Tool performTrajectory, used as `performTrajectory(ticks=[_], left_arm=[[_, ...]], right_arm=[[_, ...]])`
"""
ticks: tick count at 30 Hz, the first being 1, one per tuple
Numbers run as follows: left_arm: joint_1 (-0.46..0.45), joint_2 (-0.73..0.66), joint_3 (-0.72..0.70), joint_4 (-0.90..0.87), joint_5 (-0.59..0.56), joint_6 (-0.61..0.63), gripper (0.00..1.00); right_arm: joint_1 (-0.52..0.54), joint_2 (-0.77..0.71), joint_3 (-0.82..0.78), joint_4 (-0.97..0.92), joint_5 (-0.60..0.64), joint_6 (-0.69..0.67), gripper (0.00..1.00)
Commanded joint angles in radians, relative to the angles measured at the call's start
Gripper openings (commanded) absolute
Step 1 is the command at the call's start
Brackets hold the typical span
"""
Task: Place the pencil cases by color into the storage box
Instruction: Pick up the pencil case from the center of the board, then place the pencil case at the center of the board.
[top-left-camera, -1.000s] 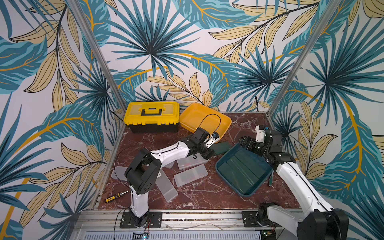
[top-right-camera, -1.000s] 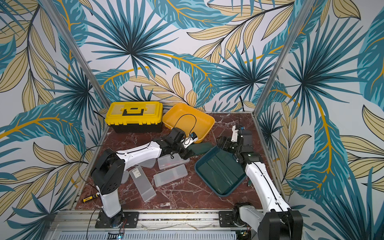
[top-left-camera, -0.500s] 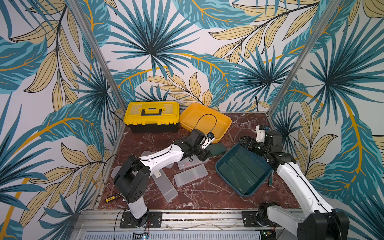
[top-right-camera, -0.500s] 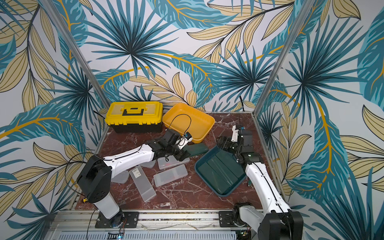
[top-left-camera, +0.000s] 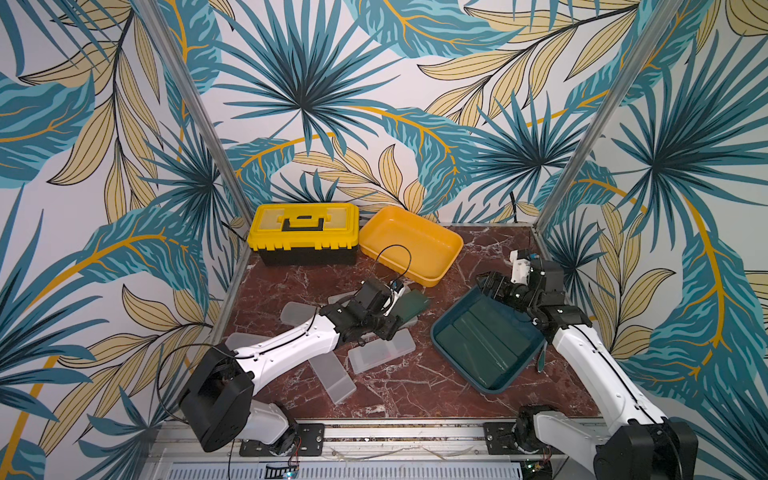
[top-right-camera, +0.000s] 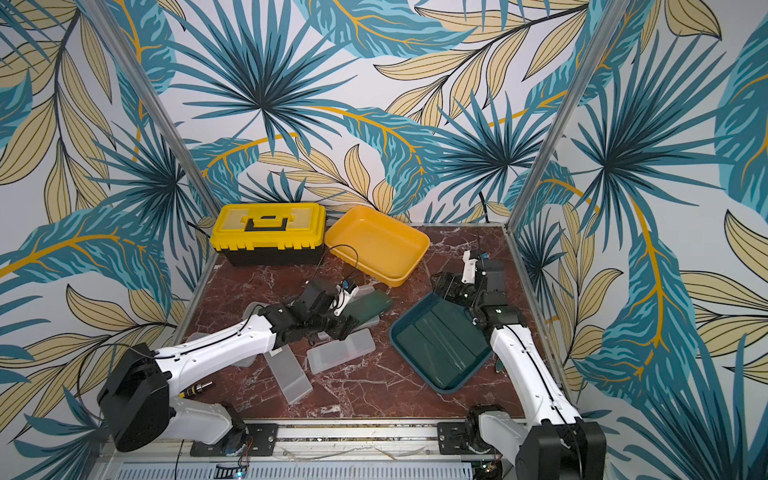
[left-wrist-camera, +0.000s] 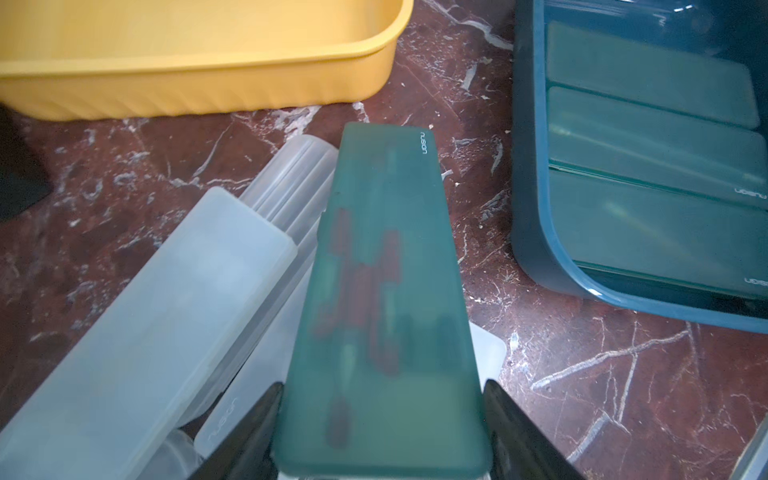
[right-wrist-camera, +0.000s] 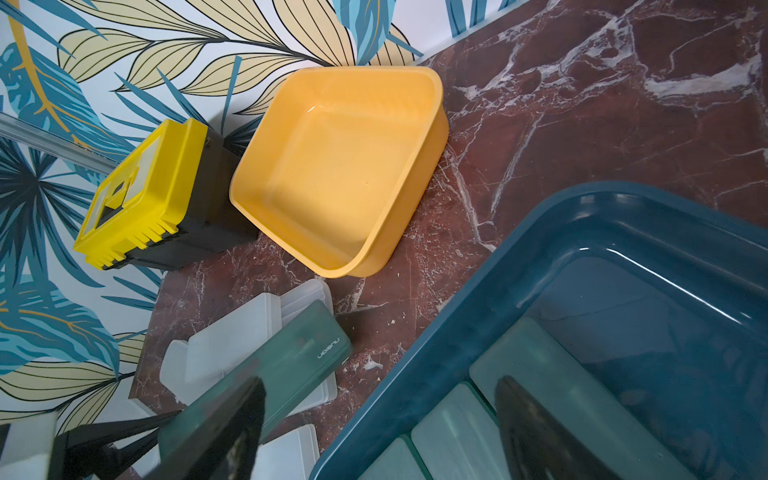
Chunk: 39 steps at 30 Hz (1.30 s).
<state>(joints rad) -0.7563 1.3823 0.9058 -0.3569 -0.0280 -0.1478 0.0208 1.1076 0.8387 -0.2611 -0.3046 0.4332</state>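
Observation:
My left gripper (left-wrist-camera: 382, 384) is shut on the near end of a dark green pencil case (left-wrist-camera: 382, 270), one finger on each long side. The case (top-left-camera: 409, 305) points toward the teal storage box (top-left-camera: 440, 332) and passes over a pile of frosted white pencil cases (left-wrist-camera: 166, 311). Three green cases (top-left-camera: 482, 345) lie side by side in the teal box. More white cases (top-left-camera: 382, 353) lie flat on the table beside my left arm. My right gripper (right-wrist-camera: 380, 380) hangs open over the teal box's far rim (right-wrist-camera: 436, 353), holding nothing.
An empty yellow storage box (top-left-camera: 409, 245) sits at the back, with a shut yellow toolbox (top-left-camera: 303, 232) to its left. The patterned walls and metal posts (top-left-camera: 569, 166) close in the marble table (top-left-camera: 415, 395). A small tool (top-right-camera: 199, 388) lies near my left arm's base.
My left arm has drawn back to the left, bringing the green case with it. The right arm has stayed still.

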Motion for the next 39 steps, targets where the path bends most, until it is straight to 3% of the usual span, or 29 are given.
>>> performTrajectory(ticks=[1,6,12,20,25,31,34,39], left_arm=[[-0.006,-0.053,-0.078,0.017,-0.080,-0.120,0.69],[-0.050,-0.061,-0.136,0.030,-0.147,-0.208,0.69],[-0.099,-0.051,-0.182,0.067,-0.173,-0.298,0.70],[-0.165,-0.024,-0.207,0.076,-0.245,-0.434,0.71],[-0.207,-0.031,-0.242,0.119,-0.269,-0.515,0.74],[-0.266,-0.013,-0.248,0.148,-0.285,-0.520,0.77],[-0.283,-0.074,-0.260,0.147,-0.299,-0.504,0.88],[-0.284,-0.270,-0.275,0.052,-0.369,-0.467,0.94]], right_arm=[[0.006,0.009,-0.026,0.009,-0.001,0.004,0.87],[0.039,0.017,-0.026,-0.004,0.037,0.039,0.86],[0.187,0.064,0.033,-0.089,0.194,0.100,0.86],[0.350,0.094,0.016,-0.076,0.344,0.301,0.86],[0.386,0.079,0.010,-0.101,0.412,0.348,0.87],[0.419,0.101,0.017,-0.114,0.423,0.358,0.88],[0.473,0.140,0.056,-0.145,0.455,0.352,0.90],[0.572,0.229,0.123,-0.161,0.512,0.385,0.92]])
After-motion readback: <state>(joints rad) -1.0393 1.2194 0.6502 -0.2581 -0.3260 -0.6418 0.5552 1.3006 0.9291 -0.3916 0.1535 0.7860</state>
